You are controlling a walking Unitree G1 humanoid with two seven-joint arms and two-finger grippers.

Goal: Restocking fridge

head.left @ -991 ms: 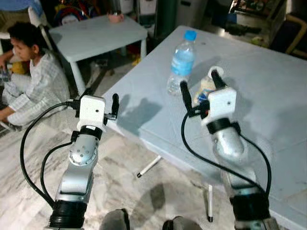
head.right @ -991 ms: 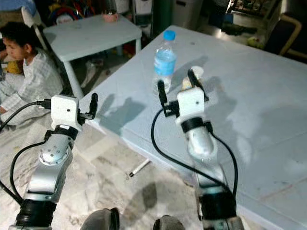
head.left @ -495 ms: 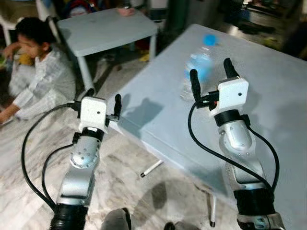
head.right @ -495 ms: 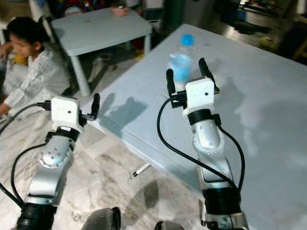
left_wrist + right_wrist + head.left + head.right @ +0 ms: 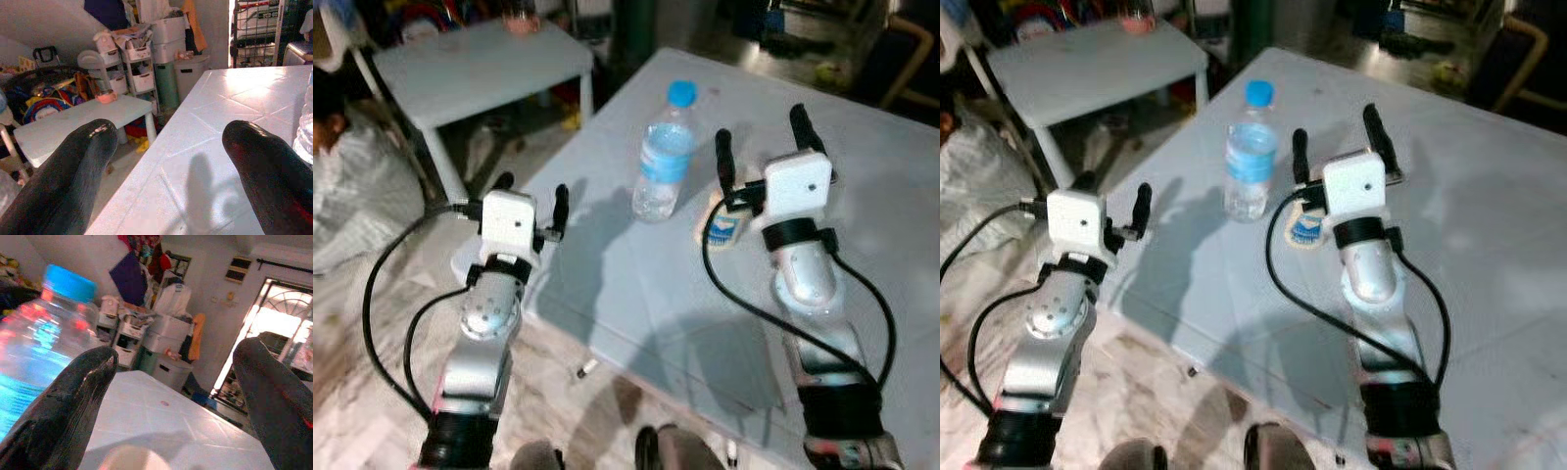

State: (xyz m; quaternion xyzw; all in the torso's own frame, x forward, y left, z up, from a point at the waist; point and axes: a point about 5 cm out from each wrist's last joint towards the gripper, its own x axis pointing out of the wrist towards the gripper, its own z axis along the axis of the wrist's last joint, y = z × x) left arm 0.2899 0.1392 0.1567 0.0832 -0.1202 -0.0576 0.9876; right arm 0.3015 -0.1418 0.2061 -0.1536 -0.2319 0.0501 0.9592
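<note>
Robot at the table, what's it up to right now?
It stands at a white table with both arms raised. The right gripper is open, hovering over a small item next to a water bottle; neither is held. The left gripper is open at the table's near corner, holding nothing. A person sits on the floor to the left, beside a smaller table.

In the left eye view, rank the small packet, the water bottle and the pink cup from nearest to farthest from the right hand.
From the right hand:
1. Small packet: on the big table, just below the hand's fingers.
2. Water bottle: upright on the same table, to the hand's left.
3. Pink cup: on the small white table, far off to the left.
</note>
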